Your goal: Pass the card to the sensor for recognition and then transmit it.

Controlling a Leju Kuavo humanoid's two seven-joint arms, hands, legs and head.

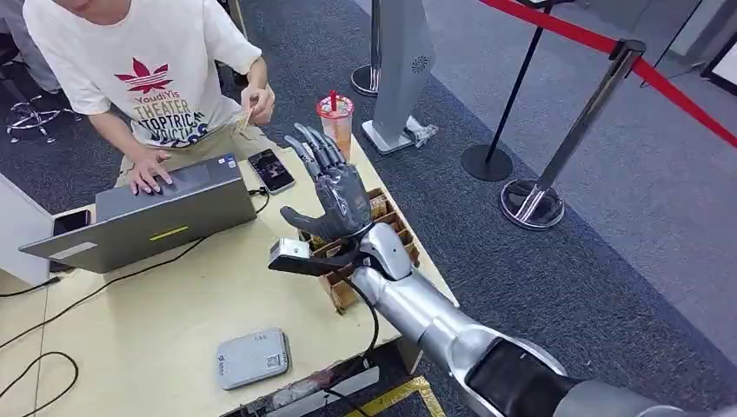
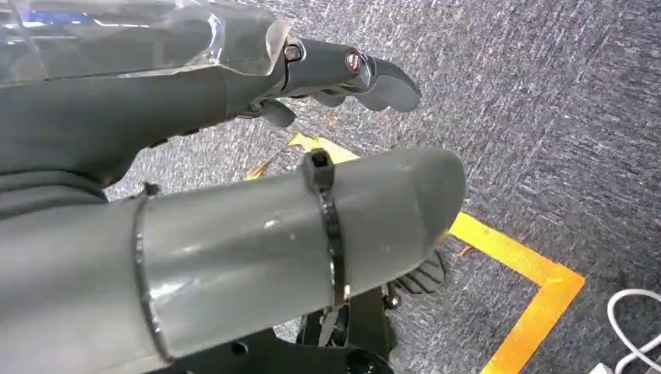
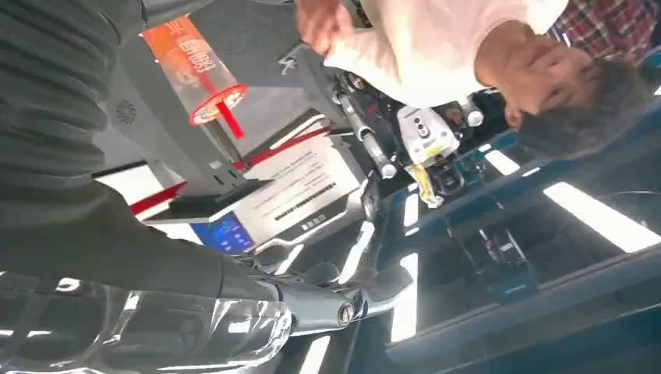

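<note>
My right hand (image 1: 335, 189) is raised over the far right part of the pale table (image 1: 156, 330), fingers spread upward and nothing between them. Just under it stands a cardboard box (image 1: 341, 294) with dividers, partly hidden by my wrist; I cannot make out whether there are any cards in it. A flat grey card reader (image 1: 252, 357) lies near the table's front edge, well to the left of that hand. In the right wrist view the dark fingers (image 3: 366, 290) stretch out empty. My left hand (image 2: 234, 202) hangs over the carpet, fingers (image 2: 366, 74) loosely extended, holding nothing.
A person sits at the far side typing on a grey laptop (image 1: 165, 217). A phone (image 1: 271, 170) and a drink cup (image 1: 335, 117) lie beyond my right hand. Cables trail across the table's left. Barrier posts (image 1: 534, 204) and a white kiosk (image 1: 401, 61) stand on the carpet to the right.
</note>
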